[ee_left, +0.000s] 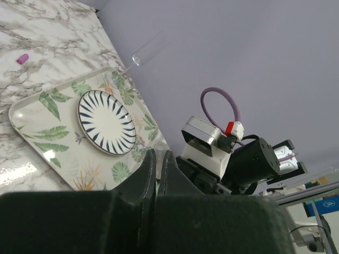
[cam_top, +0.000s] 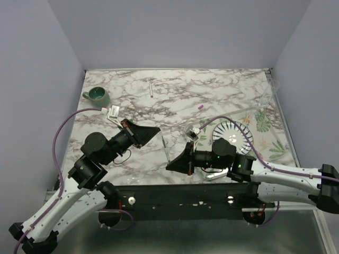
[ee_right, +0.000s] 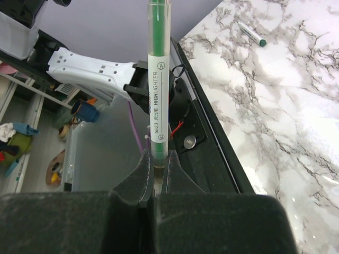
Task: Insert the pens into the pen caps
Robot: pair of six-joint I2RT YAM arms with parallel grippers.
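My right gripper (cam_top: 168, 166) (ee_right: 157, 156) is shut on the lower end of a green highlighter pen (ee_right: 158, 90). The pen sticks out from the jaws (cam_top: 166, 148) toward my left gripper (cam_top: 158, 130) (ee_left: 158, 153). The left jaws stand almost together, with a small translucent, greenish pen cap (ee_left: 159, 147) pinched at their tips. A pink pen cap (cam_top: 200, 106) (ee_left: 22, 58) lies loose on the marble. Another white pen (cam_top: 151, 89) lies near the far edge. In the right wrist view, a white pen with a green end (ee_right: 251, 33) rests on the marble.
A leaf-patterned tray (cam_top: 267, 127) (ee_left: 32, 114) at the right holds a striped plate (cam_top: 233, 135) (ee_left: 106, 121). A green mug (cam_top: 98, 95) stands at the far left. Clear plastic (cam_top: 271, 89) lies by the right wall. The table's black front edge (ee_right: 212, 121) runs just below both grippers.
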